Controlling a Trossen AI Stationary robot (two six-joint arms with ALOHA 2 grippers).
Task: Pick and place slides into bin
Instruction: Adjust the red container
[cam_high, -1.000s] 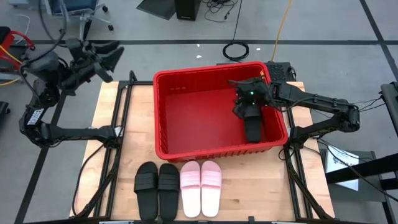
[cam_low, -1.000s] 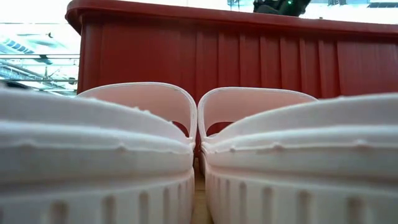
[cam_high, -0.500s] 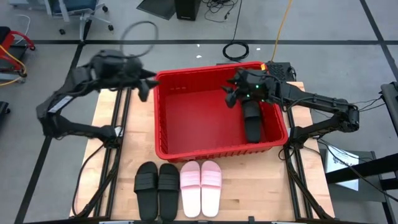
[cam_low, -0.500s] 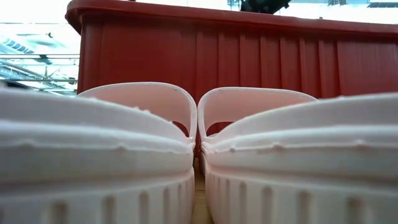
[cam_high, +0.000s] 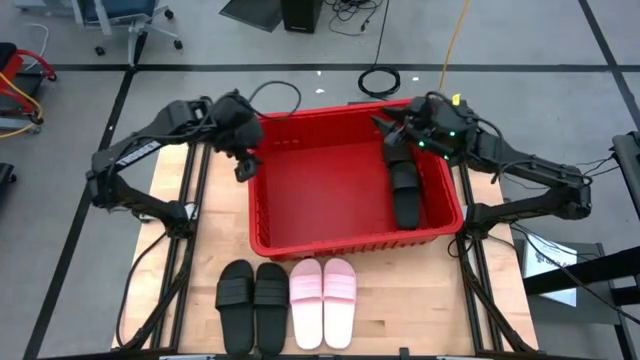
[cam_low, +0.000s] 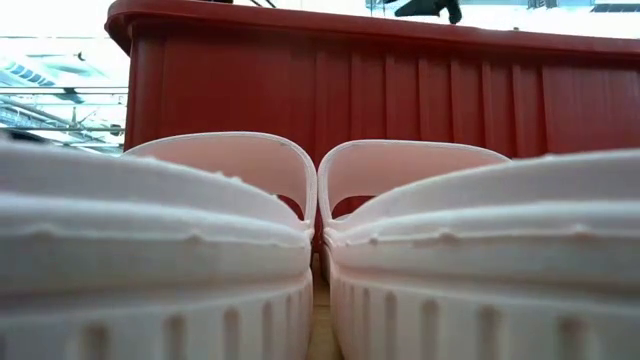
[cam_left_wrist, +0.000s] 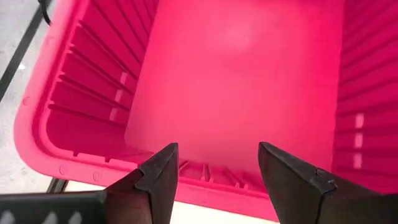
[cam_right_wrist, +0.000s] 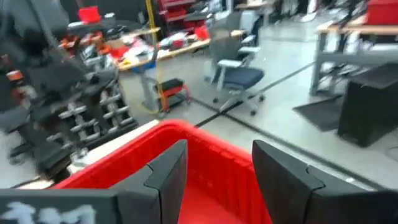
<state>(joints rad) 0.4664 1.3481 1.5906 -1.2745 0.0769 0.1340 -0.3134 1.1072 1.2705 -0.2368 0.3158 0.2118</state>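
A: The bin (cam_high: 345, 243) dominates the table, big red crate, and both arms are up at its far end. The left gripper (cam_high: 243, 163) hangs over the bin's left rim, the right gripper (cam_high: 398, 128) over the far right corner.

B: What's inside?

A: Dark slides (cam_high: 405, 192) lie lengthwise on the bin floor, right below and just nearer than the right gripper, against the right wall. I make out one for sure, maybe a second stacked with it; hard to separate them from above.

B: And either gripper carrying anything?

A: No. The left wrist view shows the left fingers (cam_left_wrist: 158, 180) spread apart with nothing but bare red floor between them. The right wrist view shows the same for the right fingers (cam_right_wrist: 168, 174): parted, empty, looking out over the rim toward the room.

B: So what's left?

A: Plenty. Four slides sit in a row on the table in front of the bin, well away from both grippers: a black pair (cam_high: 253, 305) and, just beside it, a pink pair (cam_high: 323, 300). From table height the pink pair fills the frame with the bin wall right behind.

B: Progress call?

A: I'd judge it about a third done, with four pickups to go.
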